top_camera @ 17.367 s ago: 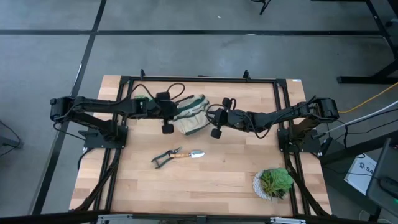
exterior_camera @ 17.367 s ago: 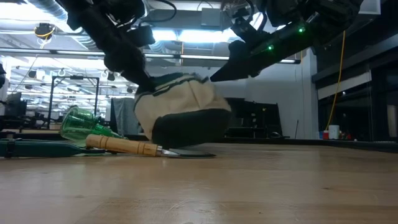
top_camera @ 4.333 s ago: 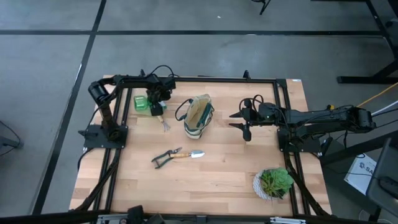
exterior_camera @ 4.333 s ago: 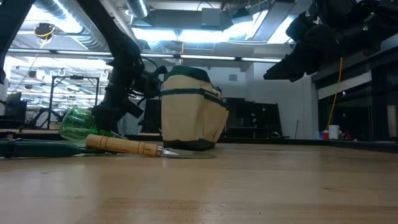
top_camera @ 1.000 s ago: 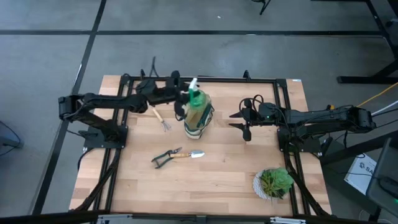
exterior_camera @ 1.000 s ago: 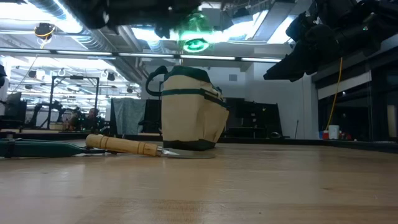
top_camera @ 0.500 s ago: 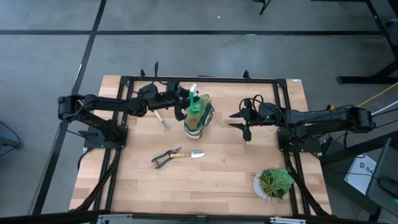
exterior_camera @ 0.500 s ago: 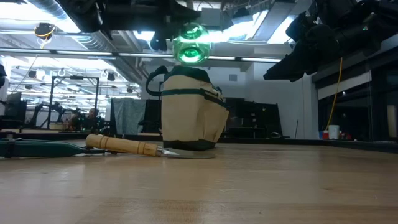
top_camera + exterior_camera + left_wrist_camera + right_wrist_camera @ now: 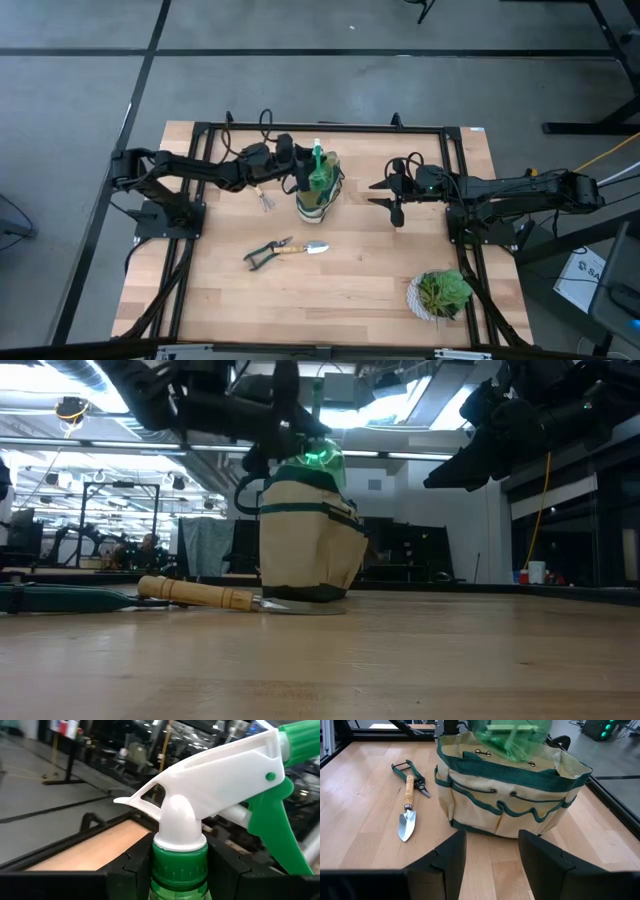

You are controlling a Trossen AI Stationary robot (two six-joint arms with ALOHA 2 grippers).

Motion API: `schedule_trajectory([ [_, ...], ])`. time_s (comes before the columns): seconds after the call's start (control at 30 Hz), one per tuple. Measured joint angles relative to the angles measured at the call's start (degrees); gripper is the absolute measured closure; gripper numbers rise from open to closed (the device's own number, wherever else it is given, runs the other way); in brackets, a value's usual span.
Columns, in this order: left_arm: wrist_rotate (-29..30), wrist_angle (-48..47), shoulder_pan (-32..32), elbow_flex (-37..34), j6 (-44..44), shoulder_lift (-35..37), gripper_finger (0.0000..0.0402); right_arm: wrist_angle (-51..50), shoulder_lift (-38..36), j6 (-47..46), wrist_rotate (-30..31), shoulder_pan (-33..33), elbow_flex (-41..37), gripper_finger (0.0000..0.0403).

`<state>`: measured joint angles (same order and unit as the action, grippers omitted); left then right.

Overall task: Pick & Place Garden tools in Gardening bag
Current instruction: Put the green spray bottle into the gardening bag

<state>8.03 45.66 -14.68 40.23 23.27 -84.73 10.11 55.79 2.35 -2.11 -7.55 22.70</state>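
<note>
The cream gardening bag (image 9: 318, 195) with green trim stands upright on its base at the table's far middle; it also shows in the low view (image 9: 305, 545) and the right wrist view (image 9: 510, 795). My left gripper (image 9: 303, 170) is shut on a green spray bottle (image 9: 319, 172) with a white trigger head (image 9: 200, 785), over the bag's mouth. A trowel (image 9: 305, 248) and pruning shears (image 9: 262, 254) lie flat nearer the front. My right gripper (image 9: 392, 205) stands open and empty to the right of the bag. My left gripper pinches the bottle's green neck collar (image 9: 179, 865), just under the white head, between its two fingers (image 9: 131, 867). The fingers come about level from the table's left and lie across the neck. The bottle is tilted, head toward the far edge, its body (image 9: 320, 457) sunk into the bag's mouth.
A small wooden-handled hand fork (image 9: 262, 198) lies left of the bag. A leafy plant in a white pot (image 9: 440, 294) stands at the near right. Black frame rails (image 9: 320, 127) run round the table. Bare wood lies in front of the tools.
My left gripper has carried the spray bottle down and a little toward the table's right, from above the bag into its mouth. The bottle's body, which hung clear over the bag, now sits partly inside it. The bag has kept its place.
</note>
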Motion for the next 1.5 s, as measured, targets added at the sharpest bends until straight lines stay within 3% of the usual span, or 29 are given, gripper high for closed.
schedule_trajectory([
  [0.2, 4.7, -0.8, 0.0, 0.0, -1.2, -0.9, 0.0262, 0.0, 0.0, 0.0, 0.0, 0.0, 0.0, 0.0221],
  [0.43, 4.9, -2.9, 0.0, 0.0, -5.7, -0.9, 0.0261, 0.0, 0.0, 0.0, 0.0, 0.0, 0.0, 0.0221],
  [1.0, 4.9, -8.3, 2.3, 0.0, -6.1, -1.0, 0.0261, 0.0, 0.0, 0.0, 0.2, 0.0, 0.0, 0.0222],
  [1.5, 8.9, 4.7, 4.9, 0.0, -20.9, -11.8, 0.0261, 0.0, 0.0, 0.0, 0.2, 0.0, 0.0, 0.0222],
])
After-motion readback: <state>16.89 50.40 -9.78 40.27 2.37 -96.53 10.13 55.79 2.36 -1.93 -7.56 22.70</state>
